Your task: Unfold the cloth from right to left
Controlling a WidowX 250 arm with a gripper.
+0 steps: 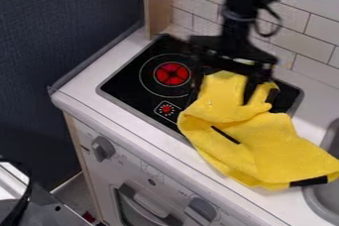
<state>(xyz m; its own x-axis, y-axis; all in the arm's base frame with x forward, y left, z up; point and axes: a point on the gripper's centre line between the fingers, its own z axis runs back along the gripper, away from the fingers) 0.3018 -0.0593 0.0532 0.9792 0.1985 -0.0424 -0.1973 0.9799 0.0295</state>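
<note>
End effector [220,100] is straddling yellow cloth [271,143] at 11 o'clock, spread wide; should be pinching top layer only, peeling low toward 9.

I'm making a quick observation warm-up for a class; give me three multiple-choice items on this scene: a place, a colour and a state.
1. Where is the cloth?
A) Entirely inside the sink
B) Across the stove top and the counter
C) On the floor

2. What colour is the round mark in the large ring?
A) Green
B) Blue
C) Red

3. How does the cloth lie?
A) Rumpled, with folds
B) Smooth and flat all over
C) Rolled into a tight tube

Answers:
1: B, its upper part covers some of the stove top and its lower part crosses the counter.
2: C, the mark stands out red on the black surface.
3: A, raised folds and an uneven outline show below the gripper.
</note>
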